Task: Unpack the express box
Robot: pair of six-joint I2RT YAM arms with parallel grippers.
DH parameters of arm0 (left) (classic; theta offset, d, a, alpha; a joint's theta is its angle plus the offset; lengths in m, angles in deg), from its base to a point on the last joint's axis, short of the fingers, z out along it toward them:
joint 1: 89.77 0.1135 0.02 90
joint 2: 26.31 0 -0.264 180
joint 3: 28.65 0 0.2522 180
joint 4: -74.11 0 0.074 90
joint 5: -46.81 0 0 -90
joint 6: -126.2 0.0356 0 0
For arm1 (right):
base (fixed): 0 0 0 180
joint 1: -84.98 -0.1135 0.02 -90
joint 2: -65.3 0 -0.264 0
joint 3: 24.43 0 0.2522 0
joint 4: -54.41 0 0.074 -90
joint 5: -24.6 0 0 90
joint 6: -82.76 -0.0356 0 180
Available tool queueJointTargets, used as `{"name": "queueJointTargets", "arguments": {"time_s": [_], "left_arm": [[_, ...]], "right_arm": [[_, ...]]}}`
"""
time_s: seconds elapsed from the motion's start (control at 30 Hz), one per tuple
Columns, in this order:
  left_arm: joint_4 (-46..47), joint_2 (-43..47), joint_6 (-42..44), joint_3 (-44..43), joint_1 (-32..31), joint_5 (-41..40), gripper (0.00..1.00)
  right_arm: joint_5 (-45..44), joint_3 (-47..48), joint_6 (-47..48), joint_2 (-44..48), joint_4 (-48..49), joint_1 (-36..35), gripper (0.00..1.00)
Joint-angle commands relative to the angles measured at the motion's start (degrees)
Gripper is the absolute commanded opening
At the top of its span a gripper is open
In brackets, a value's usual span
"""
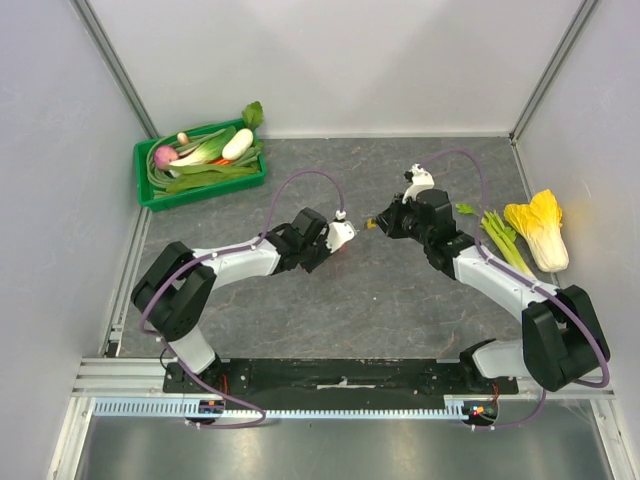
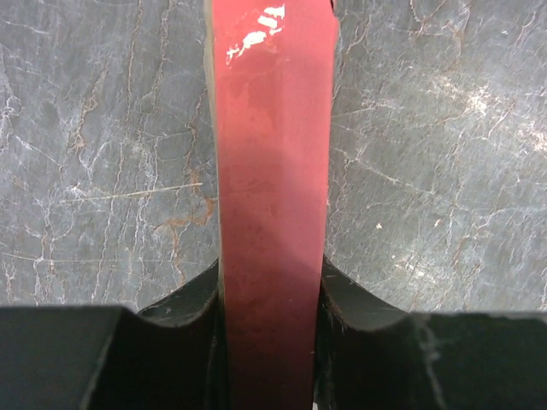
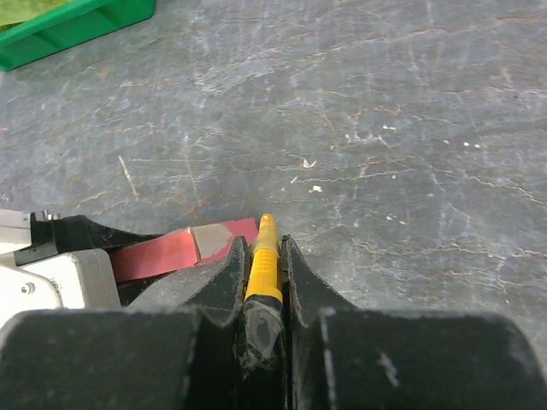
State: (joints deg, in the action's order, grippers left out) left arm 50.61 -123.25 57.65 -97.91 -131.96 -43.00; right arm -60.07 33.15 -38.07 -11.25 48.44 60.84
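Note:
The express box (image 2: 272,171) is a flat pink-red cardboard box with a scuffed white patch at its far end. My left gripper (image 2: 270,282) is shut on it, edge up, over the grey tabletop. In the right wrist view the box (image 3: 175,249) lies just left of my right gripper (image 3: 263,248), one corner showing a bare grey patch. That gripper is shut on a slim yellow ribbed tool (image 3: 261,272), whose tip points forward past the box's corner. From above, the left gripper (image 1: 338,240) and right gripper (image 1: 385,224) face each other mid-table, a small gap apart.
A green crate (image 1: 150,185) of vegetables stands at the back left, its corner also visible from the right wrist (image 3: 77,21). Celery stalks (image 1: 505,240) and a yellow-leafed cabbage (image 1: 540,228) lie at the right. Walls close in the table's back and sides.

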Motion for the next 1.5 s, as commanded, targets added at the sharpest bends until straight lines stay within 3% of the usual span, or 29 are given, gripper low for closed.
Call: {"name": "queueJointTargets", "arguments": {"time_s": [0.0,0.2,0.53,0.7,0.77,0.97,1.17,1.33,1.47], "left_arm": [[8.7,2.6,-0.2,2.8,0.2,2.4,0.17],[9.5,2.9,6.0,4.0,0.1,6.0,0.11],[11.1,5.2,7.3,5.8,0.1,4.0,0.18],[12.6,6.8,6.6,8.0,0.1,3.8,0.32],[12.9,7.0,6.0,8.1,0.1,4.5,0.47],[11.0,5.6,1.7,4.8,0.4,8.2,0.56],[10.3,4.9,0.0,2.3,1.2,9.9,0.55],[5.8,2.7,0.9,-0.2,2.1,13.7,0.41],[4.7,1.5,1.7,-0.8,2.1,14.2,0.45]], "right_arm": [[6.7,-1.3,1.4,0.9,6.8,0.1,0.0],[8.2,-3.6,2.7,3.2,8.9,0.1,0.0],[8.7,-9.4,2.1,9.8,13.0,0.1,0.0],[9.5,-10.9,0.9,9.9,15.7,0.1,0.0],[9.5,-11.7,0.6,9.6,16.5,0.1,0.0],[9.4,-12.3,0.0,8.8,17.5,0.1,0.0],[9.5,-12.3,-0.5,8.3,18.2,0.1,0.0],[10.1,-12.3,-0.5,7.4,18.7,0.1,0.0],[10.1,-12.3,-0.5,6.9,18.8,0.2,0.0]]}}
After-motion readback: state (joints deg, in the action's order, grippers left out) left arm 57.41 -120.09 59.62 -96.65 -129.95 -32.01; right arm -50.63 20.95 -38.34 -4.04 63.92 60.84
